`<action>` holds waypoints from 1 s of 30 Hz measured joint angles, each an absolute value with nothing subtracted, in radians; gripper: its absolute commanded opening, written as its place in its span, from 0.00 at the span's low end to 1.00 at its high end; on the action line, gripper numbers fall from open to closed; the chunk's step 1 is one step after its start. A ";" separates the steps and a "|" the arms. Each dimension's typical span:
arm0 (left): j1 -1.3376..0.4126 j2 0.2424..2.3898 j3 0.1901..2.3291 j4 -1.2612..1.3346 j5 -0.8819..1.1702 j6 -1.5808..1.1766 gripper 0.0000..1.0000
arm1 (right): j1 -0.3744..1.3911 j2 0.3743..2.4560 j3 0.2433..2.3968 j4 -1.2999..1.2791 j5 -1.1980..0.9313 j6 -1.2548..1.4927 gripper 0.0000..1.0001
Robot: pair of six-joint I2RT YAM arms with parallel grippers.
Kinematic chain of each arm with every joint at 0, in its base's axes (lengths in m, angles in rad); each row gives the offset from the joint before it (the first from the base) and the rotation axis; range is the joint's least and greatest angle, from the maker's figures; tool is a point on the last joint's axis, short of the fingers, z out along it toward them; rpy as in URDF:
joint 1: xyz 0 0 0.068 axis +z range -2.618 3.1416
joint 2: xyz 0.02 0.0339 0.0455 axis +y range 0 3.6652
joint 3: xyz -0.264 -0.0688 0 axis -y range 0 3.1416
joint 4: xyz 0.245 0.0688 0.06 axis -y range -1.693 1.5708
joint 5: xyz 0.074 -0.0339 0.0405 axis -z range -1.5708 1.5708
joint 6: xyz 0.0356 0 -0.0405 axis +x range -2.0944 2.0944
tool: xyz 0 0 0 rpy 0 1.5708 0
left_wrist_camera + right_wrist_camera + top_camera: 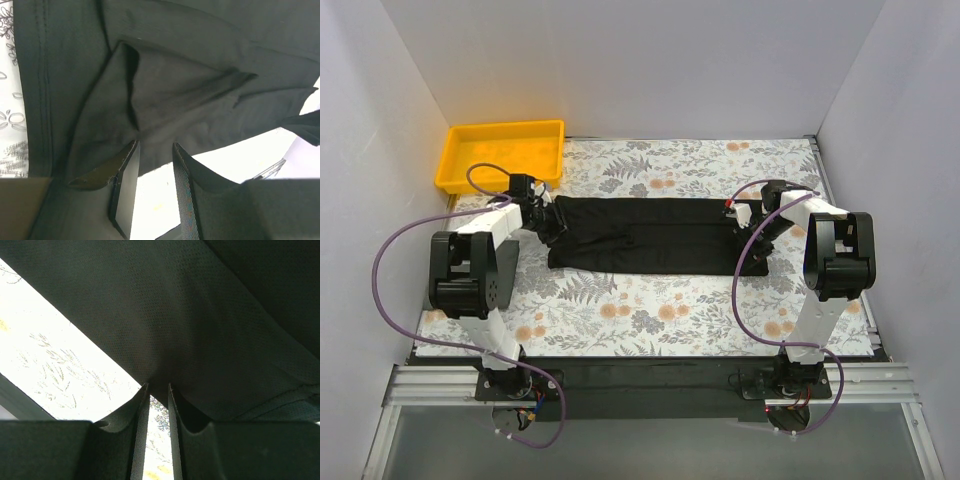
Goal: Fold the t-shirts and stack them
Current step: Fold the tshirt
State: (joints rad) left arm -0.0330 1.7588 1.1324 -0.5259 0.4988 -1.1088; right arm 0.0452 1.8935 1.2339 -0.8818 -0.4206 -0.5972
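A black t-shirt (655, 235) lies as a long folded strip across the middle of the floral table. My left gripper (548, 218) is at its left end. In the left wrist view the fingers (131, 165) stand apart, and the cloth (175, 90) bunches in creases over their tips (155, 147). My right gripper (748, 215) is at the strip's right end. In the right wrist view its jaws (157, 386) are nearly together and pinch the edge of the cloth (200, 315), which lies flat on the table there.
A yellow tray (450, 165) stands at the back left corner, just behind my left arm. The floral table cover (650, 310) shows in front of the shirt. White walls enclose the table on three sides.
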 measured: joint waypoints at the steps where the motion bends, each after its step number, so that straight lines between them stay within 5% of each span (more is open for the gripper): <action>1: -0.033 1.774 1.132 -0.522 0.500 -1.114 0.31 | 0.045 1.893 1.234 -0.882 -0.420 -0.597 0.27; 14: -0.033 1.856 1.138 -0.458 0.512 -1.172 0.27 | 0.045 1.893 1.234 -0.884 -0.413 -0.586 0.27; 19: -0.033 1.878 1.158 -0.437 0.527 -1.188 0.01 | 0.045 1.893 1.234 -0.886 -0.405 -0.586 0.27; 30: -0.033 1.900 1.237 -0.389 0.581 -1.228 0.00 | 0.045 1.893 1.234 -0.888 -0.397 -0.583 0.27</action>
State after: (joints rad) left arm -0.0330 1.8996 1.2366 -0.3885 0.5812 -1.2278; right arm 0.0452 1.8935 1.2339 -0.8875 -0.3973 -0.5835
